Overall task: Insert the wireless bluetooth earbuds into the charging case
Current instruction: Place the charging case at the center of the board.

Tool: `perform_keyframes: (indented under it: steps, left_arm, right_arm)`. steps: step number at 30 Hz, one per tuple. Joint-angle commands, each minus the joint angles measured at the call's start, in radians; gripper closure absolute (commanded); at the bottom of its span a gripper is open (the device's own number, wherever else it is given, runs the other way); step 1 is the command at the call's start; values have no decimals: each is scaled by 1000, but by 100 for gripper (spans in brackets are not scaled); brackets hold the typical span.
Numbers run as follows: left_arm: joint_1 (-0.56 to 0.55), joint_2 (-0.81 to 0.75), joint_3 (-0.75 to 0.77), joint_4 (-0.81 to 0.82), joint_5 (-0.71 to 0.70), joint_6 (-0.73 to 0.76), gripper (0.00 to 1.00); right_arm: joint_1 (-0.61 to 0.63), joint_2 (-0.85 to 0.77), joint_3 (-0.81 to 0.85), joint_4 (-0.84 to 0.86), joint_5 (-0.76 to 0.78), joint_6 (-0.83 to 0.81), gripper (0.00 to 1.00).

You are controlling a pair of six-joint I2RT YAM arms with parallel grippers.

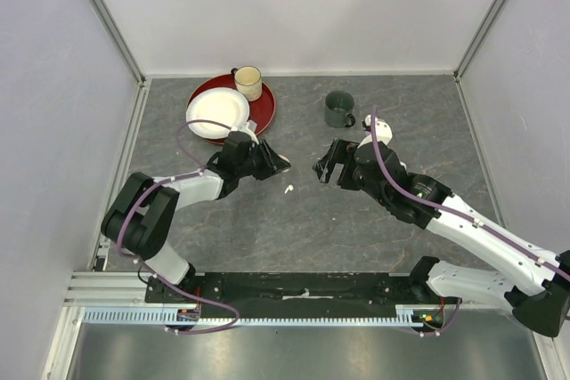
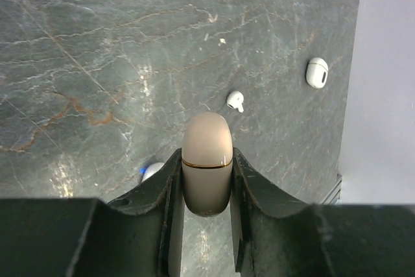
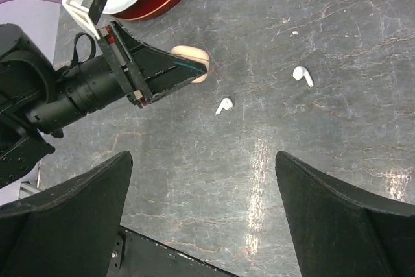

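The charging case point(image 2: 207, 137) is clamped in your left gripper point(image 2: 206, 160), presumably for steadiness, while your right gripper point(image 3: 202, 160) hovers, jaws apart, near an earbud point(image 3: 224, 105).

A dark grey tabletop point(image 2: 97, 63) looks like polished stone, veined in pale and rust lines, with soft patches of glare. Low in the centre of the left wrist view, the charging case point(image 2: 207, 160) is smooth, glossy pale peach plastic with a thin gold-coloured seam. The fingers point(image 2: 161, 202) of the left gripper point(image 2: 207, 155) are matt black plastic, faintly grainy. Above them, a white earbud point(image 2: 235, 100) is shiny plastic. In the upper left of the overhead view, a red plate point(image 1: 264, 113) and a white plate point(image 1: 216, 111) look glazed.
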Motion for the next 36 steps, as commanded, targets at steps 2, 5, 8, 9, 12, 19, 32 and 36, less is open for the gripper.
perform_keyframes:
  steps: [2, 5, 8, 9, 12, 19, 32, 36]
  left_arm:
    - [12, 77, 29, 114, 2, -97, 96]
    - [13, 110, 34, 112, -14, -103, 95]
    - [13, 151, 29, 126, -16, -115, 91]
    - [13, 162, 26, 128, -13, -116, 90]
    - [13, 170, 10, 134, -37, -129, 87]
    - [13, 170, -26, 146, -77, -130, 76]
    - [13, 130, -4, -23, -156, -69, 62]
    - [13, 119, 16, -89, -180, -32, 59]
  right_arm:
    - [-8, 20, 9, 5, -26, -30, 2]
    - [-11, 32, 10, 5, -44, -33, 2]
    - [-13, 38, 7, 5, -53, -31, 2]
    - [-14, 40, 7, 5, -52, -33, 2]
    - [-16, 43, 9, 5, -52, -39, 2]
    - [-27, 54, 17, 5, -82, -42, 2]
    - [-34, 46, 24, 5, -95, -37, 2]
    - [-36, 34, 27, 3, -101, -33, 2]
